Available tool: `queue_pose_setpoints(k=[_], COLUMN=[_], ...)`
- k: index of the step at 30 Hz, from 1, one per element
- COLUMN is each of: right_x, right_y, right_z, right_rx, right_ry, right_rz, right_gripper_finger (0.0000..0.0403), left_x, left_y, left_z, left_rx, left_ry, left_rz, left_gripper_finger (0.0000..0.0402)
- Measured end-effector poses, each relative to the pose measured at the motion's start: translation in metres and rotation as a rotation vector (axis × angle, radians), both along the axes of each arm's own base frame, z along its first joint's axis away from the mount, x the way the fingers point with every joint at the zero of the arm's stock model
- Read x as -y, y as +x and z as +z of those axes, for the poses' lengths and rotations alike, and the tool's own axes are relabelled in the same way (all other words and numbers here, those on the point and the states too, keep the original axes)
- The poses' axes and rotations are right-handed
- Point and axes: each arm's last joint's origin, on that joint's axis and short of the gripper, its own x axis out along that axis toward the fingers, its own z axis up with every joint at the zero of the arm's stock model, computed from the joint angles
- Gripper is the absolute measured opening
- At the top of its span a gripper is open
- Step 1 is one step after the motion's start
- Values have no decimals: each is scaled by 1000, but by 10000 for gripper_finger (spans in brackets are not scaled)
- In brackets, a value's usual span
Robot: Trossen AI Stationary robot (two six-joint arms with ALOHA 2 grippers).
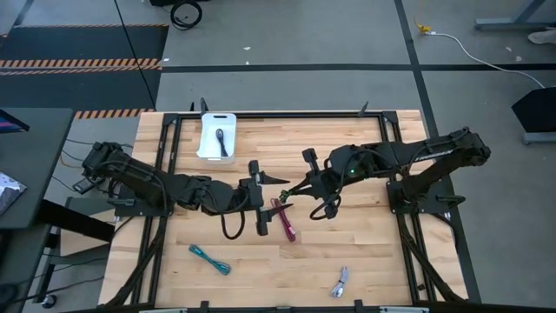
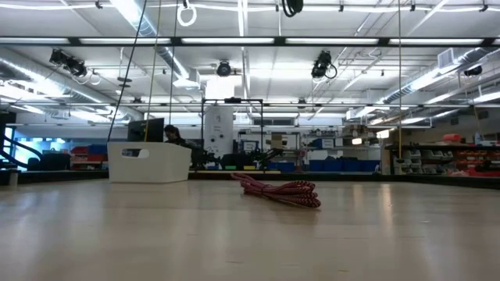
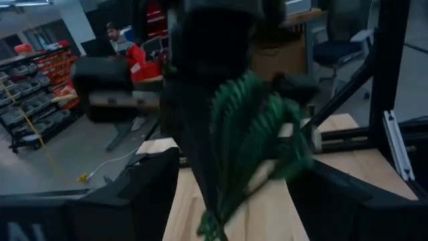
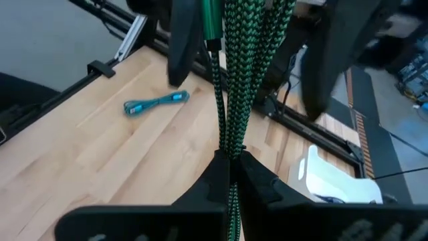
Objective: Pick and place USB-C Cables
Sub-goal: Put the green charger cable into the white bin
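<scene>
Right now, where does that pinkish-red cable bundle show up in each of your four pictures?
High view: the magenta cable lies near the table's centre.
Low view: it lies on the tabletop, just right of centre.
Left wrist view: not in it.
Right wrist view: not in it.
Shared landmark: the white bin, which stands left of the cable in the low view and also shows in the right wrist view.

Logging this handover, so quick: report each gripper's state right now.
Left gripper: open, straddling the dark green cable.
Right gripper: closed, holding the dark green cable.
</scene>
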Motion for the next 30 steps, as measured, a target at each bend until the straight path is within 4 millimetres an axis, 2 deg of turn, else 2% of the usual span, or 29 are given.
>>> queue_pose_setpoints(k=[3, 5, 8, 12, 13, 21, 25, 30], right_x=[0, 0, 0, 0, 0, 3, 12, 23], right_y=[2, 2, 2, 2, 2, 1, -1, -4], right_z=[-2, -2, -2, -2, -2, -5, -11, -17], right_rx=[-7, -11, -8, -17, -18, -30, -83, -150], right_ry=[-1, -1, 0, 32, 41, 13, -58, -88], right_rz=[1, 0, -2, -22, -25, -85, -213, -354], right_gripper_finger=[12, 13, 29, 56, 61, 86, 96, 105], left_x=[-1, -2, -3, -4, -4, -7, -15, -39], left_y=[0, 0, 1, 1, 1, -1, -8, -18], left_z=[0, -2, -4, -6, -6, -12, -26, -47], left_rx=[1, -22, -44, -58, -61, -124, -271, -470], left_ry=[0, 7, 10, 17, 20, 61, 168, 215], left_rz=[1, 0, 5, 6, 10, 112, 304, 491], left_gripper_finger=[249, 221, 153, 35, 23, 21, 21, 21])
